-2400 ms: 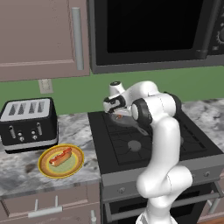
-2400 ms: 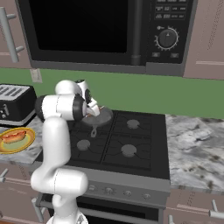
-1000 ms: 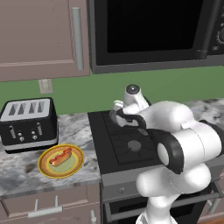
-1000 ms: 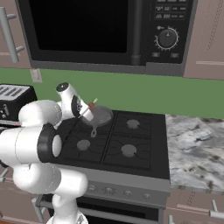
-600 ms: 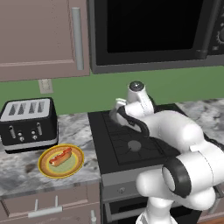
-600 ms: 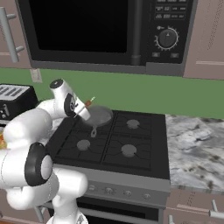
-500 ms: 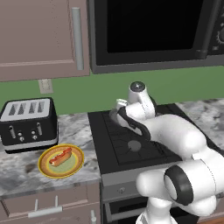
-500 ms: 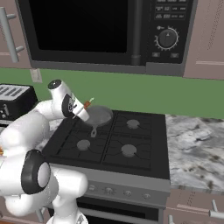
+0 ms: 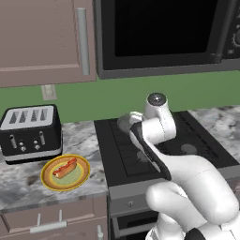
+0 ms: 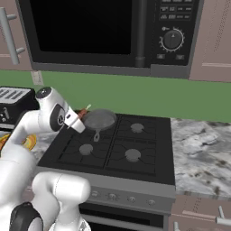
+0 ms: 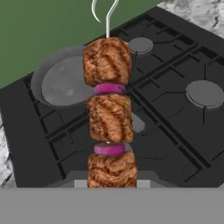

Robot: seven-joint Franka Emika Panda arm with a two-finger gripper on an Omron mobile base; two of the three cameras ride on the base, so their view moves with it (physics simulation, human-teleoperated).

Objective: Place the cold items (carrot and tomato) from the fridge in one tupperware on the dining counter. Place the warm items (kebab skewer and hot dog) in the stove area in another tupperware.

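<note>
No text can be read anywhere (the microwave [image 10: 108, 34] panel marks are too small).

One kebab skewer [image 11: 109, 117], one hot dog [image 9: 64, 168]

You're seeing the white arm [image 9: 159, 136] bending over the black stove [image 9: 140, 150], while at nine o'clock a hot dog [image 9: 64, 168] is lying on a yellow plate [image 9: 49, 180] just beside the toaster [image 9: 30, 133].

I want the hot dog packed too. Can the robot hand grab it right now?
Probably not yet. The gripper is shut on the kebab above the stove, so it is full. The hot dog lies uncovered on its plate beside the stove.
</note>
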